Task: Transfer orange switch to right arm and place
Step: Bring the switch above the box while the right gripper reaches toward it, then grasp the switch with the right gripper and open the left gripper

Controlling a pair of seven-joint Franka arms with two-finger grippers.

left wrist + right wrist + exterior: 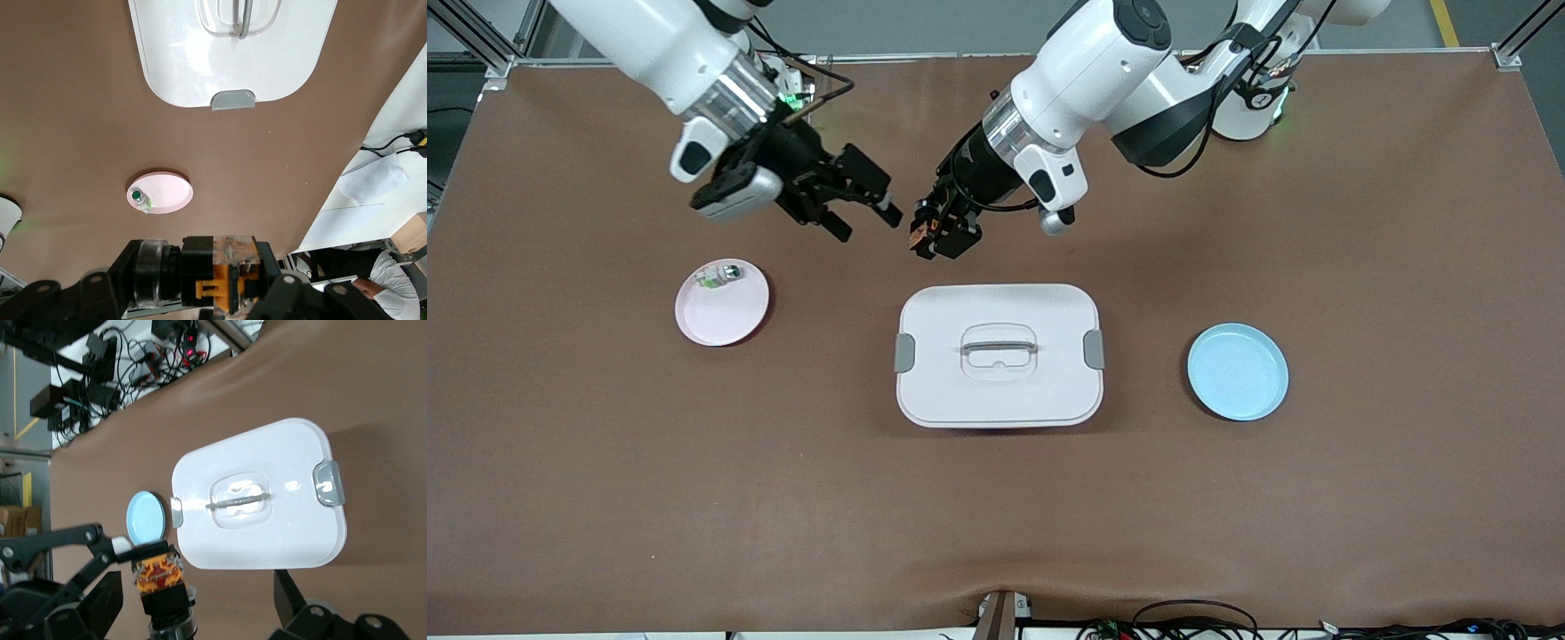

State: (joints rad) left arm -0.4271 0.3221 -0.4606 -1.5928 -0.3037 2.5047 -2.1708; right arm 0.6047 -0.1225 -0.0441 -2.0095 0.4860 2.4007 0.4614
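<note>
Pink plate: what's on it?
On the pink plate, one small green-and-silver part sits at the rim farther from the front camera. The rest shows bare. Whatever lies under that part is covered.

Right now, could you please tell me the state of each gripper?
Left gripper: shut on the orange switch, up over the table.
Right gripper: open, holding nothing, close beside the switch.

Bright, even overhead light; soft shadows.
</note>
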